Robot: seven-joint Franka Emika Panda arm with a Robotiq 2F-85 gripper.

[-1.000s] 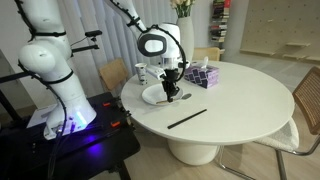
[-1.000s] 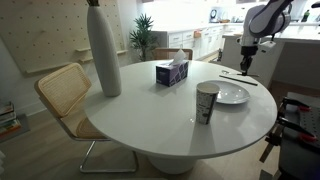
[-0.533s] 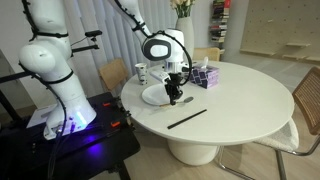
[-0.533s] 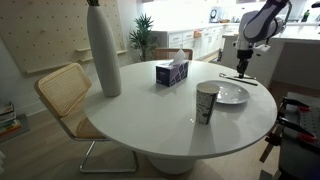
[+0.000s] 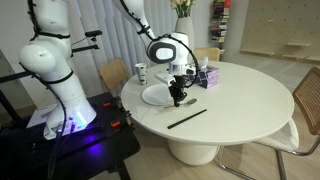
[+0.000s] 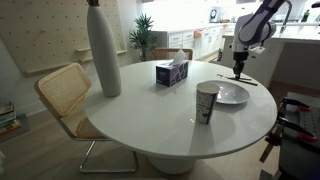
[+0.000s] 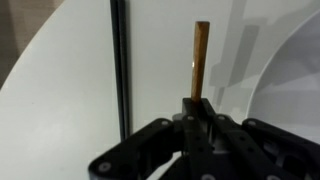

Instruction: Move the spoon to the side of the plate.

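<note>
We see the gripper (image 7: 200, 108) pinched tight on the handle of the spoon (image 7: 201, 55). In an exterior view it hangs at three o'clock of the plate (image 5: 152, 97).

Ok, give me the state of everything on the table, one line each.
gripper: shut on the spoon.
spoon: gripped, one end sticking out past the fingers.
plate: flat on the table, gripper at its edge.
stick: lying flat.
cup: upright.
tissue box: upright, tissue poking out.
vase: upright.
</note>
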